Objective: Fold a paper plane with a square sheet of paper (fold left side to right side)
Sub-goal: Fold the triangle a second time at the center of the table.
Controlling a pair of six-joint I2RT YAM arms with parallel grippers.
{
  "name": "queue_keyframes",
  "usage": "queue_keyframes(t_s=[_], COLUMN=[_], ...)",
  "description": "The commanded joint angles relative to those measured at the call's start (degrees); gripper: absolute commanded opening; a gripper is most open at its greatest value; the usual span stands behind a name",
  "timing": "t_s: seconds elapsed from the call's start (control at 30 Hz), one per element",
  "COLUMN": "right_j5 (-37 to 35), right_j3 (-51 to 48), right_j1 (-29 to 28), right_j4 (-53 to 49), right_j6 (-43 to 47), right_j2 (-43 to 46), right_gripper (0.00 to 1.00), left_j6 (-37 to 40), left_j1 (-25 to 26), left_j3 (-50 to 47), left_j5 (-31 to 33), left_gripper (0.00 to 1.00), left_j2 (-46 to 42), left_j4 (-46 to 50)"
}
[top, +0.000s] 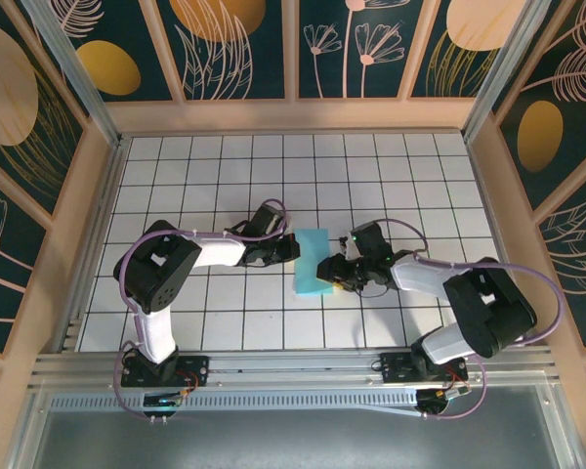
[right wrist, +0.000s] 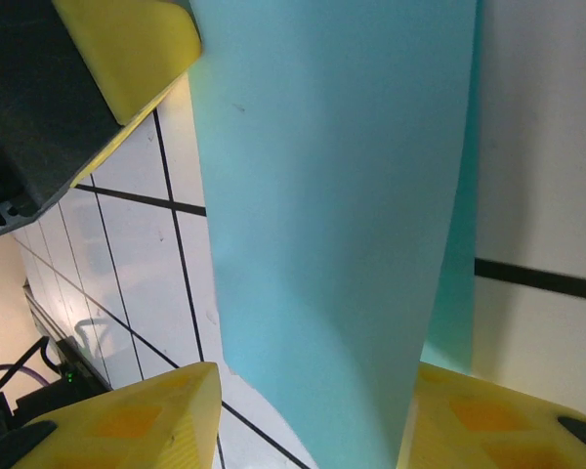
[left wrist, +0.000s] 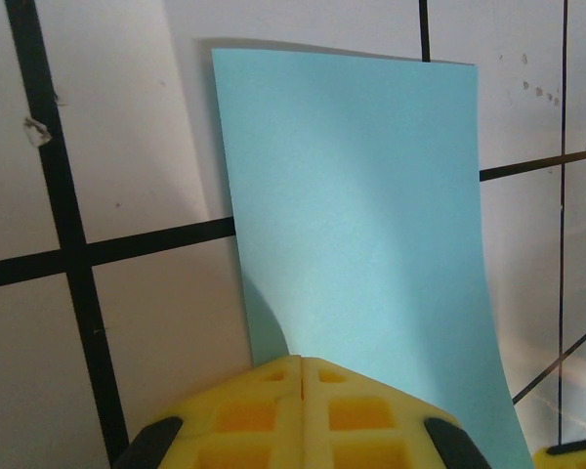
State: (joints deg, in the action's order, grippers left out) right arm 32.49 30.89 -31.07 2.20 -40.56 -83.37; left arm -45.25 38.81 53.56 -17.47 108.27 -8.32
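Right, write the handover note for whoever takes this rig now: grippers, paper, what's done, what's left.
Left gripper: shut, fingertips down at the left edge of the square sheet of paper.
Right gripper: open, with the sheet's right part in the gap between its fingers; it does not look clamped.
Paper: mid-way across the grid table, between the two grippers, doubled into a narrow rectangle; a second layer shows under the top one.
Done: left side lies over the right.
Left: the top layer bows up, so the crease probably needs pressing flat. No plane shape yet, so the later folds remain.
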Motion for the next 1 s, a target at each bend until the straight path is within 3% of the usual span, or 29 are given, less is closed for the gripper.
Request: queue_keyframes(t_s=[0.0, 0.6, 0.97], right_j5=[2.1, 6.1, 8.5], right_j3=[2.4, 9.3, 9.6], right_j1=[1.8, 7.6, 9.1], right_j4=[3.5, 4.8, 4.2], right_j6=[1.1, 6.2, 8.0], right_j2=[-1.8, -11.9, -13.7], right_gripper=[0.47, 0.39, 0.24], left_j6=[0.4, 0.3, 0.8], left_j1=[0.3, 0.5, 0.4], left_j3=[-1.1, -1.2, 0.2], left_j5=[1.8, 1.6, 1.7], left_gripper=[0.0, 0.0, 0.0], left_j2=[0.9, 0.5, -0.4], left_j4=[4.2, 3.7, 4.8])
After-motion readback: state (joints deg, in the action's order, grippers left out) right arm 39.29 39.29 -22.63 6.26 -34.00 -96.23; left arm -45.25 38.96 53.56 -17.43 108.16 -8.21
